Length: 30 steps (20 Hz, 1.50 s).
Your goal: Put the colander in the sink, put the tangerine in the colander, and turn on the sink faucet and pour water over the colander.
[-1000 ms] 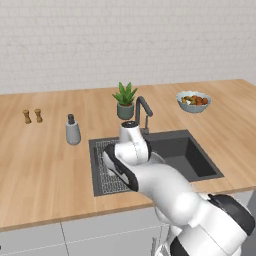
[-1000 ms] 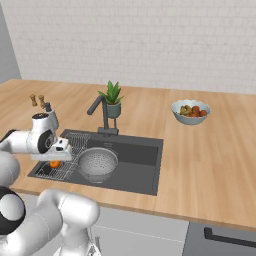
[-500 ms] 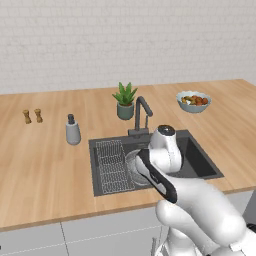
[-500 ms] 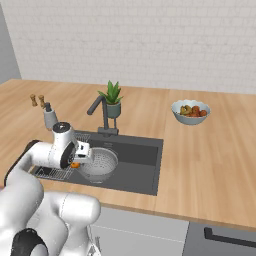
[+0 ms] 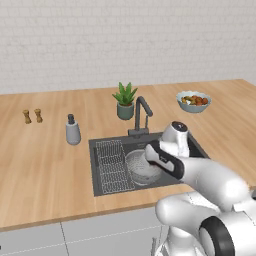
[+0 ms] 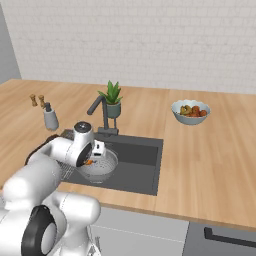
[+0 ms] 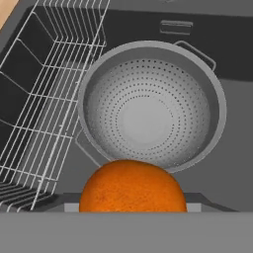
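Observation:
The silvery perforated colander sits empty in the dark sink, to the right of the wire rack. My gripper hangs just above the colander's near rim and is shut on the bright orange tangerine. In the right base view the tangerine shows as an orange spot at the hand, over the colander. From the left base view the hand covers part of the colander. The dark arched sink faucet stands behind the basin; no water shows.
A grey soap dispenser stands left of the sink, with two small shakers farther left. A potted plant is behind the faucet. The fruit bowl sits at the back right on the wooden counter.
The arm has swung right from over the wire rack to over the colander, carrying the tangerine. The colander has stayed in place.

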Tool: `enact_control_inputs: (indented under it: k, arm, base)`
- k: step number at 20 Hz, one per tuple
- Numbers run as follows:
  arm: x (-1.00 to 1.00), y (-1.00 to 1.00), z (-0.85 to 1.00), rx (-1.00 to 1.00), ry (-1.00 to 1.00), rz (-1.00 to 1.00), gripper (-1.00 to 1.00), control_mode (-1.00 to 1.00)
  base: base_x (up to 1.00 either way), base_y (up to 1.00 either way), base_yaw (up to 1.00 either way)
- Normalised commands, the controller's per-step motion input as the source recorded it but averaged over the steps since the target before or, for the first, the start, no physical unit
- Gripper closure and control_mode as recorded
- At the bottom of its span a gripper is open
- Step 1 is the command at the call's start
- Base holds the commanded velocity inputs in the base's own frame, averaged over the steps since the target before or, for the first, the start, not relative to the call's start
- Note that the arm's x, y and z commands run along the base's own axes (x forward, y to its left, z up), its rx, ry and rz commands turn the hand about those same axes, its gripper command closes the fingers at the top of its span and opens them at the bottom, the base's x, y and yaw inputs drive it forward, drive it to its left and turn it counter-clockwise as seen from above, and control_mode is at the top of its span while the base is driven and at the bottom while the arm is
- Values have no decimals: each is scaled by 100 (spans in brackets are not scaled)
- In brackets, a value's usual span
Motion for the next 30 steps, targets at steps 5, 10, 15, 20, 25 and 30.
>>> enact_control_inputs:
  k: [5, 10, 15, 20, 25, 30]
  arm:
    - [19, -30, -47, 1, 0, 4, 100, -100]
    - [16, -3, -19, 0, 0, 1, 100, -100]
    - [13, -2, -21, 0, 0, 0, 100, -100]
    - [5, -10, -36, 0, 0, 0, 100, -100]
    - [0, -2, -7, 0, 0, 0, 100, -100]
    - [0, 0, -5, 0, 0, 0, 100, -100]
  base:
    - [0, 0, 0]
    - [0, 0, 0]
    - [0, 0, 0]
    - [0, 0, 0]
    - [0, 0, 0]
    - [0, 0, 0]
